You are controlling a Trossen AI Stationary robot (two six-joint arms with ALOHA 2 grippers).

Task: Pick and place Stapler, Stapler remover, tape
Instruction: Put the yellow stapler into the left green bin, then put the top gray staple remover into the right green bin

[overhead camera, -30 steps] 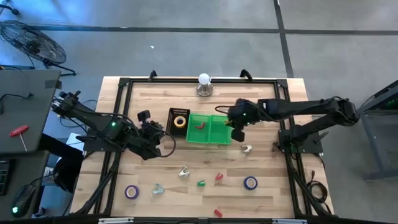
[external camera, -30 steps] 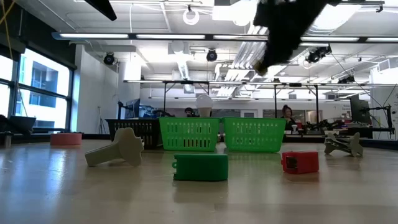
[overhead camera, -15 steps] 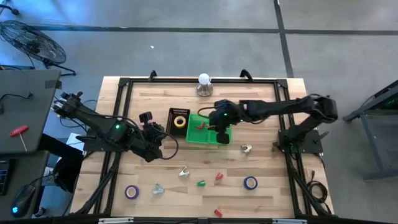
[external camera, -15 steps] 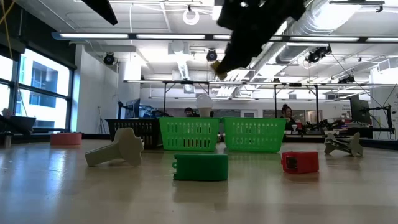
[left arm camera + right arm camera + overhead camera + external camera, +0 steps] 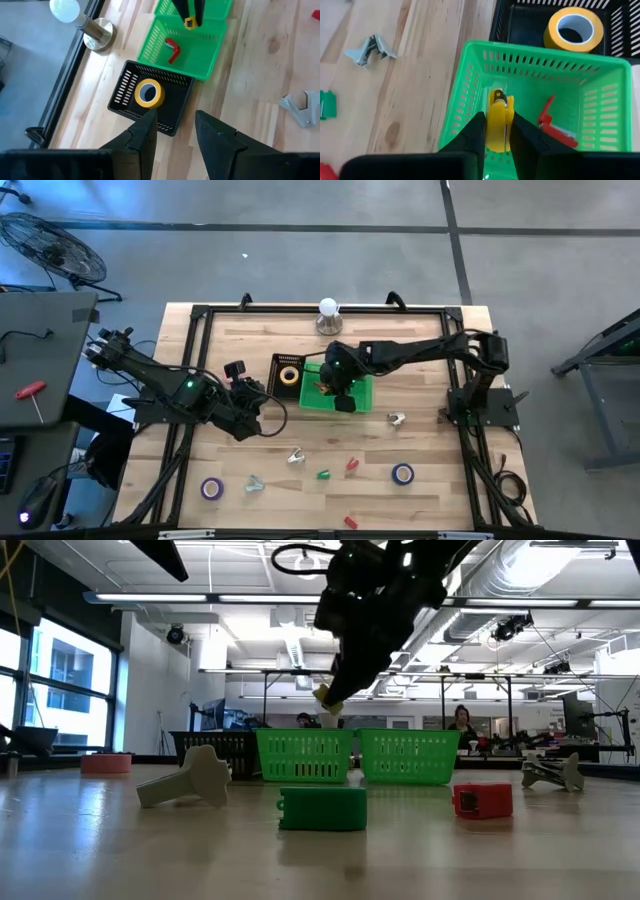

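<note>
My right gripper hangs over the left green basket, shut on a small yellow stapler. It also shows in the high view and the low view. A red stapler lies on that basket's floor. A yellow tape lies flat in the black basket. My left gripper is open and waits above the table, left of the baskets. A purple tape and a blue tape lie flat near the near edge. My right gripper pinches the yellow stapler by its two sides between both fingers, coming from above and pointing down. The stapler is lifted clear above the left green basket, and its lower end sticks out below the fingertips.
Grey stapler removers, a green stapler and red staplers lie scattered on the near half of the table. A lamp with a white bulb stands at the far edge. The right green basket adjoins the left one.
My right gripper has travelled toward the table's left, from over the right green basket to over the left one, and has come lower, still carrying the yellow stapler.
</note>
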